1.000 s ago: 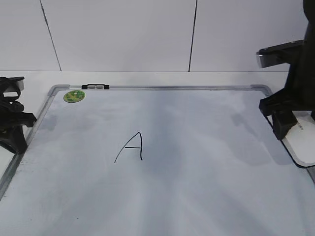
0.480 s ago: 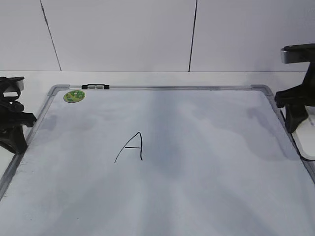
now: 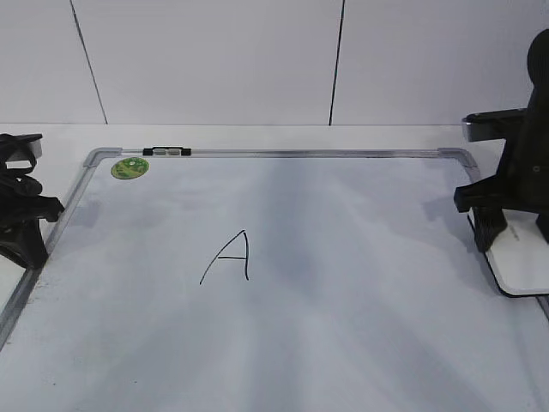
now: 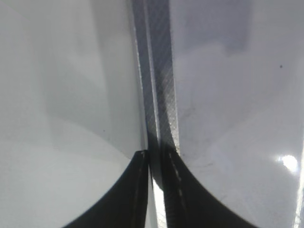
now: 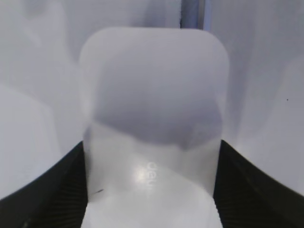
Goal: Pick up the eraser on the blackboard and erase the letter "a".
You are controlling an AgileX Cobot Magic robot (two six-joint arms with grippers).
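The blackboard (image 3: 360, 283) lies flat with its grey frame and a green sticker (image 3: 129, 167). The only writing on it is an angular capital "A" (image 3: 230, 256). No lowercase letter "a" shows in any view. My right gripper (image 3: 515, 238) is shut on the white eraser (image 3: 525, 263) at the board's right edge, over the frame. In the right wrist view the eraser (image 5: 152, 118) fills the gap between the two fingers (image 5: 151, 190). My left gripper (image 3: 26, 245) is shut and empty at the board's left frame (image 4: 161, 109); the left wrist view shows its fingers (image 4: 154, 159).
A small black-and-silver clip (image 3: 166, 152) sits on the top frame. A white wall with dark seams (image 3: 336, 60) stands behind the table. The board's surface is smudged grey around the middle.
My right gripper with the eraser swung out to the right, then came back left and lower at the board's right edge. The left arm has not moved.
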